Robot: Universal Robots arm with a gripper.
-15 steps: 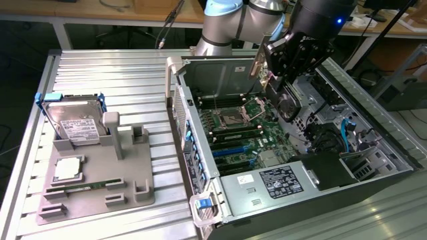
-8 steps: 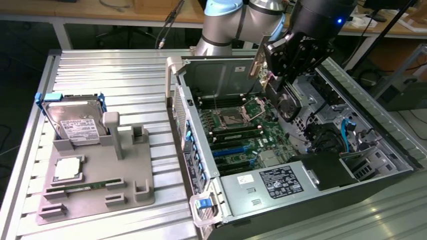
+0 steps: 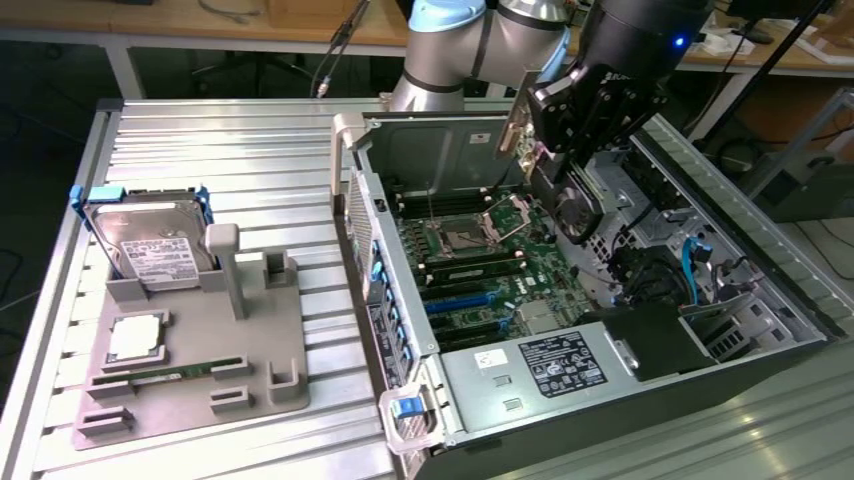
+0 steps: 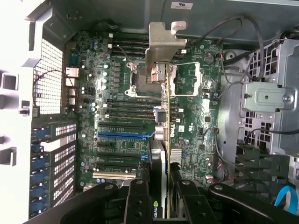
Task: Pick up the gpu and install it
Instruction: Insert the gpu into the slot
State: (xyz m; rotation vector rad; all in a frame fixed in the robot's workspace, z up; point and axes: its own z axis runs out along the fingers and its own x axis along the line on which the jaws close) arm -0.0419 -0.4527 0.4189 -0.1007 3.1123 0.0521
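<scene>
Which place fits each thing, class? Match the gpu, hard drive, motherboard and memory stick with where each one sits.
Things:
1. gpu
2. hard drive
3. motherboard
4. memory stick

Places:
A. lying flat, low on the grey holder
B. gripped in the claw
C. standing on edge in the grey holder
D. fixed inside the open computer case

Pairs: 1-B; 2-C; 3-D; 4-A

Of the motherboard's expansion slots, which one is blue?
The long bright-blue plastic slot, lying between black slots; the rest are black, apart from one cream slot.
</scene>
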